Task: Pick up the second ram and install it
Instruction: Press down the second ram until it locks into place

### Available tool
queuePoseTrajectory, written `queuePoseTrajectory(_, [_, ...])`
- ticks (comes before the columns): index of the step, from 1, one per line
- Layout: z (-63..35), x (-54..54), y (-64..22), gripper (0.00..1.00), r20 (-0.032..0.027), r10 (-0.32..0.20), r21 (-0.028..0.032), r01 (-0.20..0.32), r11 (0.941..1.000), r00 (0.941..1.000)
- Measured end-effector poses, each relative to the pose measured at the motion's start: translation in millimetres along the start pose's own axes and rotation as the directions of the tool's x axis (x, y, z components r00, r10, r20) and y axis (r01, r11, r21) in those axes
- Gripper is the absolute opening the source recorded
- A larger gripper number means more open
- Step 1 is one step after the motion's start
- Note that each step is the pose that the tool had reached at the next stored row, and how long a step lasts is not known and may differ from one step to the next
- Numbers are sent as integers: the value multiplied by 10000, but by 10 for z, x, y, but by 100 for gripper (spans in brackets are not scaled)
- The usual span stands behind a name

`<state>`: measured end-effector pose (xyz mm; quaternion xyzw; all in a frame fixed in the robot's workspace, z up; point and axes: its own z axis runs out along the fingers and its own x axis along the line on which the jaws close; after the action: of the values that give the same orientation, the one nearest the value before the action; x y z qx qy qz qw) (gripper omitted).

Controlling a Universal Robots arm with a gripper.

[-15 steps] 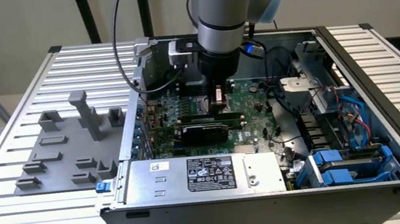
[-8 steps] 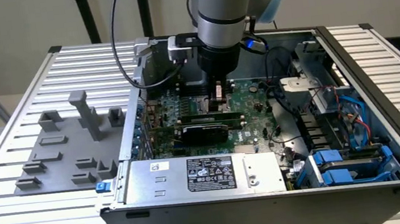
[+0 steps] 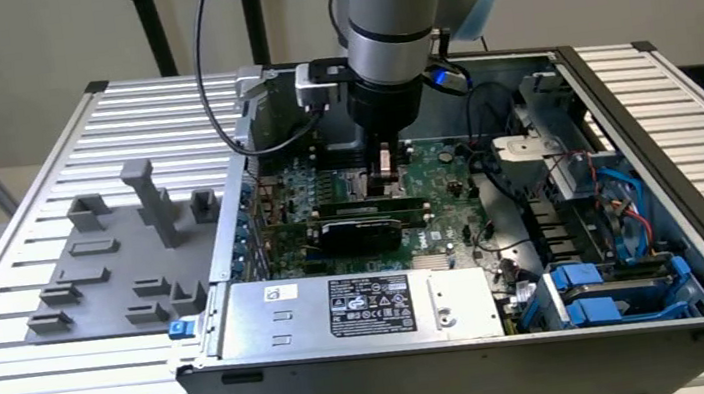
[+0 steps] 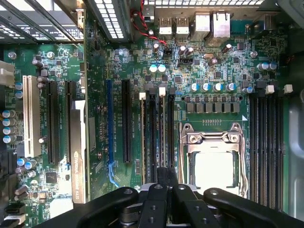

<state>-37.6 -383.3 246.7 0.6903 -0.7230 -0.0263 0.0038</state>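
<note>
A ribbed metal tabletop point(image 3: 664, 108) carries the open computer case point(image 3: 479, 353), its green motherboard point(image 4: 223, 61) exposed. My hand point(image 3: 384, 175) hangs low over the board, fingers pinched together. The second ram point(image 4: 161, 137) stands edge-on in a memory slot directly under my fingertips, beside the processor socket point(image 4: 213, 161); whether I grip it, I cannot tell.

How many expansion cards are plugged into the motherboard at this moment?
1. The black expansion card stands in a slot on the motherboard, nearer the exterior camera than the gripper. The arm may hide another.
</note>
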Motion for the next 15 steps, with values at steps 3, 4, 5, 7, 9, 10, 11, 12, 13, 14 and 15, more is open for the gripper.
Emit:
queuePoseTrajectory(3, [0,0,0,11,0,0,0,0,10000,10000])
queuePoseTrajectory(4, [0,0,0,11,0,0,0,0,10000,10000])
queuePoseTrajectory(5, [0,0,0,11,0,0,0,0,10000,10000])
queuePoseTrajectory(7, [0,0,0,11,0,0,0,0,10000,10000])
queuePoseTrajectory(9, [1,0,0,11,-1,0,0,0,10000,10000])
queuePoseTrajectory(10, [11,-1,0,11,-2,0,9,0,10000,10000])
queuePoseTrajectory(11, [27,-1,-1,11,-3,0,24,0,10000,10000])
queuePoseTrajectory(12, [44,-2,-1,11,-1,0,39,0,10000,10000])
queuePoseTrajectory(13, [61,-3,-2,11,1,-1,54,1,10000,10000])
queuePoseTrajectory(14, [79,-3,-3,11,0,-2,67,2,10000,10000])
queuePoseTrajectory(15, [98,-3,-4,11,1,-3,78,3,10000,10000])
